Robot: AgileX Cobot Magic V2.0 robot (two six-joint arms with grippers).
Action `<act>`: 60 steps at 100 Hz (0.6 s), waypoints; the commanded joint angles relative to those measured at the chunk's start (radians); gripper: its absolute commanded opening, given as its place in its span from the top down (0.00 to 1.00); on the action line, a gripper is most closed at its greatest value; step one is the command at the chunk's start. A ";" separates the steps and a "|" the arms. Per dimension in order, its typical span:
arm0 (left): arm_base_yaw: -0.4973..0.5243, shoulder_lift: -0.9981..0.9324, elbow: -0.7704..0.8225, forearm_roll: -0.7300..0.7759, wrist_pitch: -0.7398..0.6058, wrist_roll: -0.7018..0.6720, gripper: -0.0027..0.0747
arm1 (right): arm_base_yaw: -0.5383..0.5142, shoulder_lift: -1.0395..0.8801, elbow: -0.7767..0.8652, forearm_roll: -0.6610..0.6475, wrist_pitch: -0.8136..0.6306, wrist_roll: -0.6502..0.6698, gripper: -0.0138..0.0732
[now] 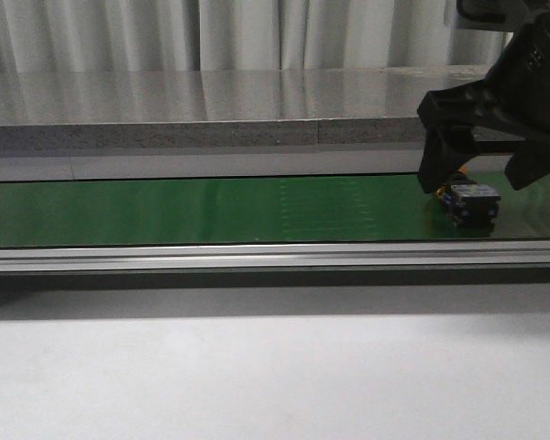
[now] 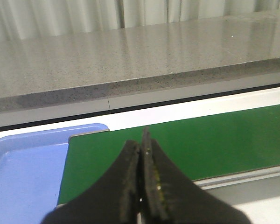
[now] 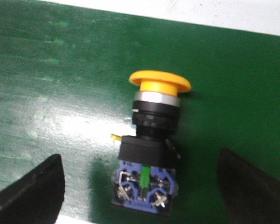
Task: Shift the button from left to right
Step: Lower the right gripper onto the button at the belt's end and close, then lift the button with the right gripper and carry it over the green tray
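we see the button (image 1: 470, 203) lying on its side at the right end of the green belt (image 1: 211, 209), close to the belt's near edge and the aluminium rail (image 1: 257, 256) that runs along it. the right gripper (image 1: 481, 172) hangs just above it with its jaws spread wide, one black finger on either side of the button and neither touching it. from the right wrist view the button (image 3: 151, 144) shows a yellow mushroom cap, a silver collar, a black body and a blue terminal block with screws, and there is bare green belt (image 3: 60, 84) on both sides of it between the fingertips (image 3: 32, 193). the white edge beyond the belt lies a little past the cap. in the front view the whole stretch of belt to the left of the button is open, bounded at the back by a pale strip and the raised grey stone ledge (image 1: 192, 136). the left gripper (image 2: 143, 154) shows only in its own wrist view, jaws pressed together with nothing between them, held over the left end of the belt (image 2: 200, 140), where the belt's end meets a light blue tray (image 2: 23, 177). the belt surface is glossy and throws back a pale glare. in front of the rail the white worktop (image 1: 257, 367) is plain and flat, and pale pleated curtains (image 1: 211, 32) close off the back.
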 commanded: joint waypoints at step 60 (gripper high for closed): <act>-0.011 0.008 -0.027 -0.006 -0.071 -0.002 0.99 | -0.002 0.030 -0.100 -0.041 -0.020 -0.014 0.57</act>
